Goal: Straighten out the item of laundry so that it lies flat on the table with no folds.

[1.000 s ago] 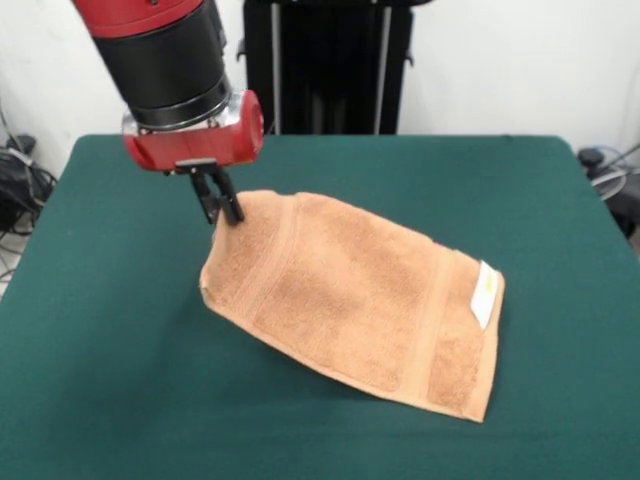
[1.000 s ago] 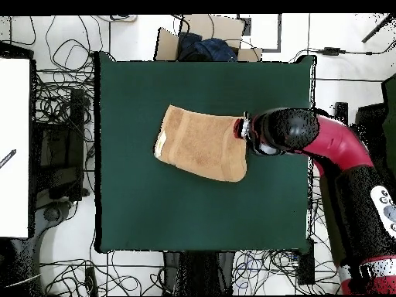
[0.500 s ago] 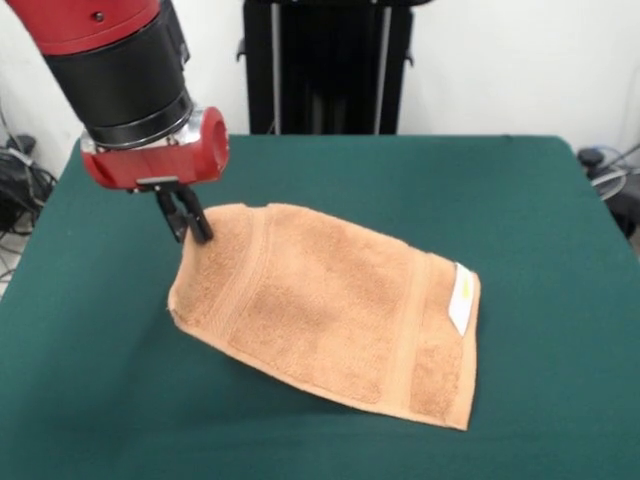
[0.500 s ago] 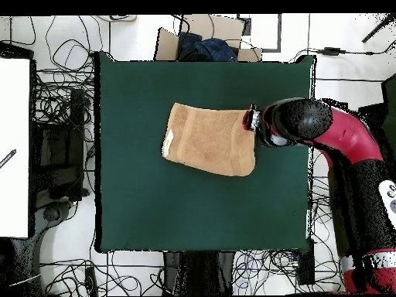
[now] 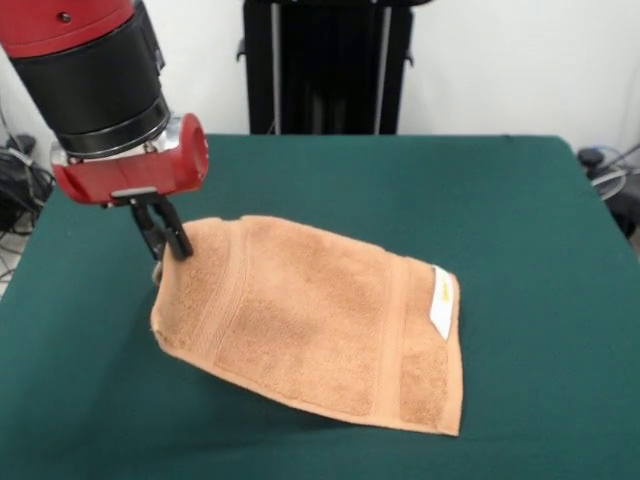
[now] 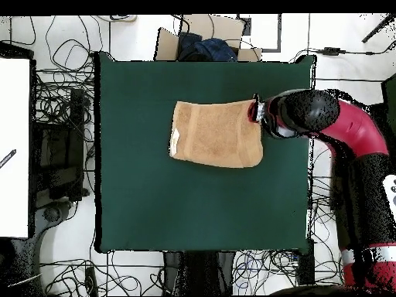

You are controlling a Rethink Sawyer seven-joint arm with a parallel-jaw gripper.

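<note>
Towel (image 5: 320, 330) corner is pinched and lifted between the closed fingers (image 5: 163, 236), the rest on the table (image 5: 520, 220)

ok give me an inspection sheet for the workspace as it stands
surface: table in dark green cloth, no marks seen
job's things: towel orange-tan, still folded over; one corner is lifted, the rest lies on the table; white tag at the end away from the raised corner
clutter: nothing seen on the table
end effector: end effector shut on the raised towel corner
cables: many cables on the floor around the table, none on it
surroundings: cardboard box off one table edge, white surface off another, black stand behind the table
</note>
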